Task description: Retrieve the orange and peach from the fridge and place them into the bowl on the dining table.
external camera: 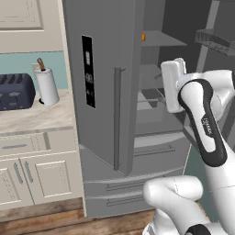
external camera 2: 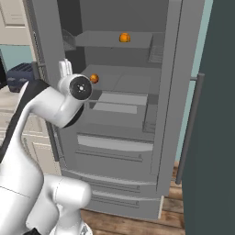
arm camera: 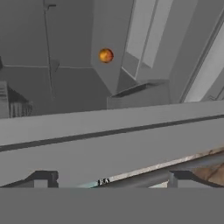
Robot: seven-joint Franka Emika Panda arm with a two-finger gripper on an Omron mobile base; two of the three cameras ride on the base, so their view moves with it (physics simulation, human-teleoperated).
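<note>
So we've got the fridge (external camera 2: 137, 114) with its doors swung open, and the arm is reaching up toward the shelves. In the right base view there are two round orange-coloured fruits: one fruit on the top shelf (external camera 2: 124, 37) and a second fruit on the shelf below (external camera 2: 94, 78), just beside the robot's wrist. Which is the orange and which the peach, we honestly can't tell at this size.

The gripper (arm camera: 111, 178) has its fingers spread wide apart with nothing between them. In the hand view it's looking across the fridge's front edge, and one of the fruits sits well back inside.

Over on the left base view we can see a toaster (external camera: 16, 92) and a paper towel roll (external camera: 47, 86) on the wall counter (external camera: 32, 118).
</note>
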